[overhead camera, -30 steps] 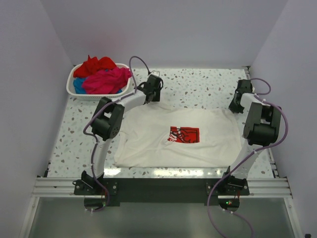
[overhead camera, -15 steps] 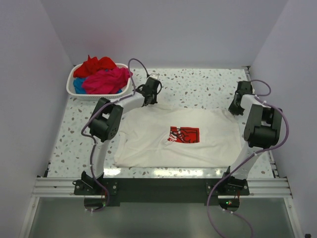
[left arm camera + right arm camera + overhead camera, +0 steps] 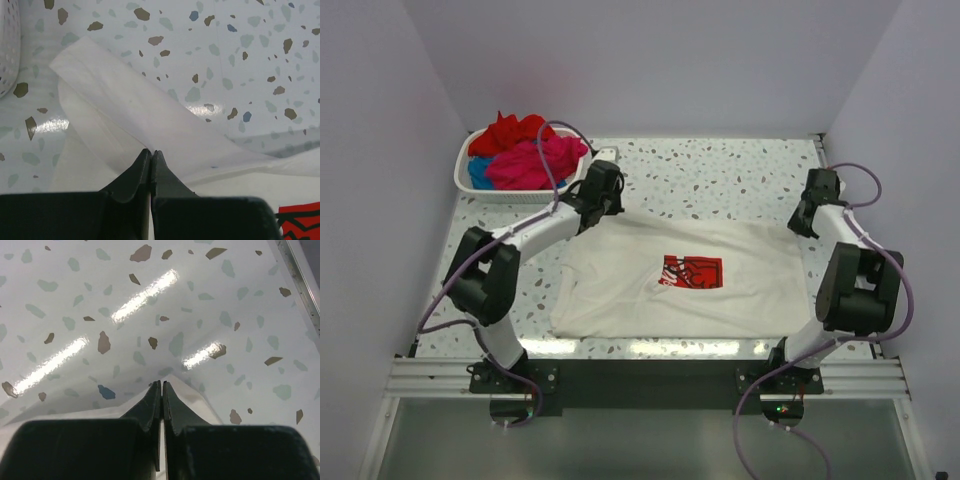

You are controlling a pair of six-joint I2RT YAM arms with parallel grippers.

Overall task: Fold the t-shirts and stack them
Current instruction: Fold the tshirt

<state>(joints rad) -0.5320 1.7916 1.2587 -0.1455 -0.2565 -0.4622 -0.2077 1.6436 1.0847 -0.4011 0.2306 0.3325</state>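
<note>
White cloth t-shirt (image 3: 750, 290), red chest print, flat on speckled worktop (image 3: 720, 170); left hand (image 3: 151, 153), right hand (image 3: 162, 384) each clamped on a far corner.

- A white plastic basket (image 3: 480, 193) sits at the far left corner of the table (image 3: 720, 170), its perforated wall showing at the left edge of the left wrist view
- The table has a glossy white top speckled with grey, brown and blue chips, with streaks of glare along its near edge
- Plain pale walls (image 3: 670, 60) close it in on three sides
- A silver aluminium rail (image 3: 430, 380) runs along the near edge
</note>
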